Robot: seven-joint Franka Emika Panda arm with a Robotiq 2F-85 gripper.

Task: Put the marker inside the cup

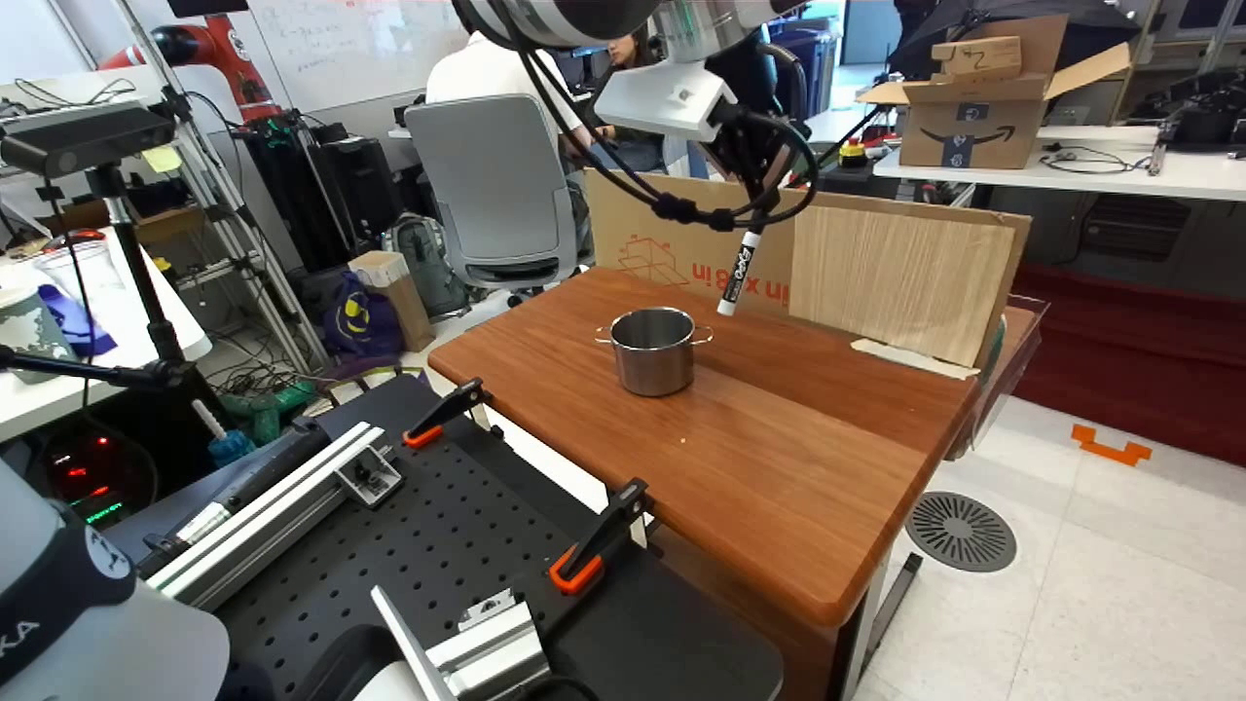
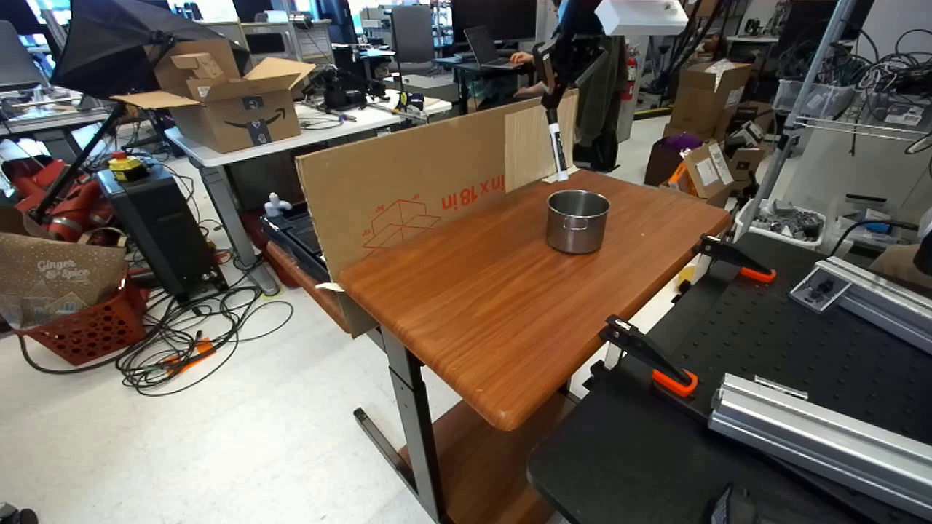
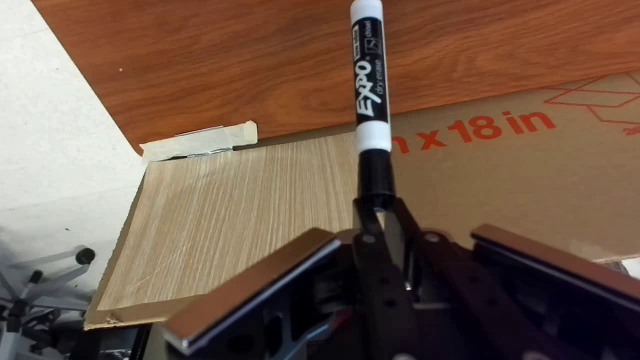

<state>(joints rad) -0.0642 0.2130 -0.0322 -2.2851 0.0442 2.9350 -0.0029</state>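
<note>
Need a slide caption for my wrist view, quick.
Gripper holding the marker by its black cap, with brown tabletop and printed cardboard beyond.

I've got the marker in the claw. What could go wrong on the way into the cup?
The claw holds the marker only by the end of its black cap, so a knock might twist it or pull the cap off.
The marker leans in an exterior view, so its lower end may clip the cup instead of entering.
The wrist view doesn't show the cup, so aiming by it alone could miss.
</note>
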